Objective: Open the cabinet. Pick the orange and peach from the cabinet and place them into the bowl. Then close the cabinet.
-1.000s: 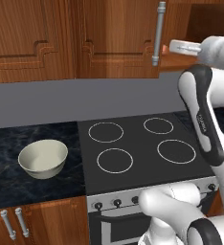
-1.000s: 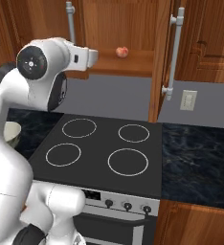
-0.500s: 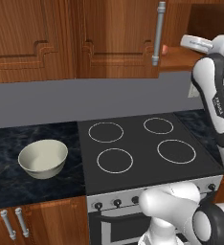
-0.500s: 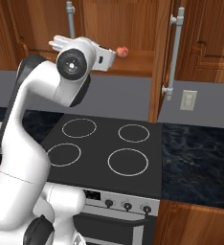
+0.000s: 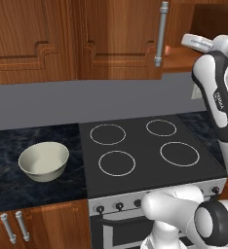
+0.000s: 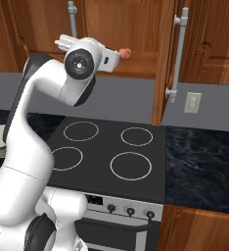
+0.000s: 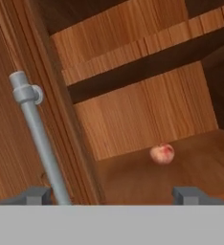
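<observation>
Left base view: the arm stands tall at the right edge, forearm nearly upright and wrist bent over, so the hand (image 5: pixel 191 41) is level and aimed into the open cabinet (image 5: pixel 184 61). The peach (image 5: pixel 167 49) lies just beyond it on the cabinet floor, partly hidden behind the left door's bar handle (image 5: pixel 161 33). The bowl (image 5: pixel 43 161) sits on the counter (image 5: pixel 18 146), far below the hand and well off to its side.

Right base view: the elbow is folded high and the hand (image 6: pixel 117 55) points at the peach (image 6: pixel 126 51), near it but not touching. The right door (image 6: pixel 166 63) hangs swung out, well clear of the hand.

Hand view: the fingertips (image 7: pixel 188 194) stand spread wide with nothing between them. The peach (image 7: pixel 162 154) rests ahead, toward one finger, not centred. The bar handle (image 7: pixel 39 139) rises close beside the other finger.

Risk, as I judge it: reaching straight in could catch that finger on the handle or door edge, or nudge the off-centre peach so it rolls deeper. I cannot see the orange.
</observation>
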You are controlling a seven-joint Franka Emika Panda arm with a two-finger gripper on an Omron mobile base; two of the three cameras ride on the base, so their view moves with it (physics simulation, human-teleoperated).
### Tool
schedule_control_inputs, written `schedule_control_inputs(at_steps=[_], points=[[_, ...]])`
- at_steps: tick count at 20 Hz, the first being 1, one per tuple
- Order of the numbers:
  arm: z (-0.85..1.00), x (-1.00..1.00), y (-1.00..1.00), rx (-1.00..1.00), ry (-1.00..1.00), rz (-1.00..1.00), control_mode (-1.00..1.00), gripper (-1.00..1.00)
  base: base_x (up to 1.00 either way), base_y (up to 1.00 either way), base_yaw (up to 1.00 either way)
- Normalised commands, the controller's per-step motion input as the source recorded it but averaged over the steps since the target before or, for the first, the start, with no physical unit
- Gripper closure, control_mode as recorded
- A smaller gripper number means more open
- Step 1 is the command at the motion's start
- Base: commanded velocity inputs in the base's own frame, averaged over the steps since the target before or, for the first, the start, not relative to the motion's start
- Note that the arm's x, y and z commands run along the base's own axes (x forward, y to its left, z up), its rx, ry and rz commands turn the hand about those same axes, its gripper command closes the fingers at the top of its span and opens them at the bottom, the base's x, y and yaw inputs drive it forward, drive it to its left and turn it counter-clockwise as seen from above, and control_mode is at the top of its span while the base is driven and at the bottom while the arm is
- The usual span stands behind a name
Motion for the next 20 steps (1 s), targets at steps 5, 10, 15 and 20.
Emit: schedule_control_inputs(at_steps=[5, 10, 15, 20], points=[[0.0, 0.45, 0.0, 0.11, 0.01, 0.03, -1.0, -1.0, 0.0, 0.0, 0.0], [0.0, 0.15, -0.04, 0.17, 0.0, 0.09, -1.0, -1.0, 0.0, 0.0, 0.0], [0.0, 0.0, -0.23, 0.16, -0.01, 0.17, -1.0, -1.0, 0.0, 0.0, 0.0], [0.0, 0.2, -0.08, 0.11, 0.05, 0.09, -1.0, -1.0, 0.0, 0.0, 0.0]])
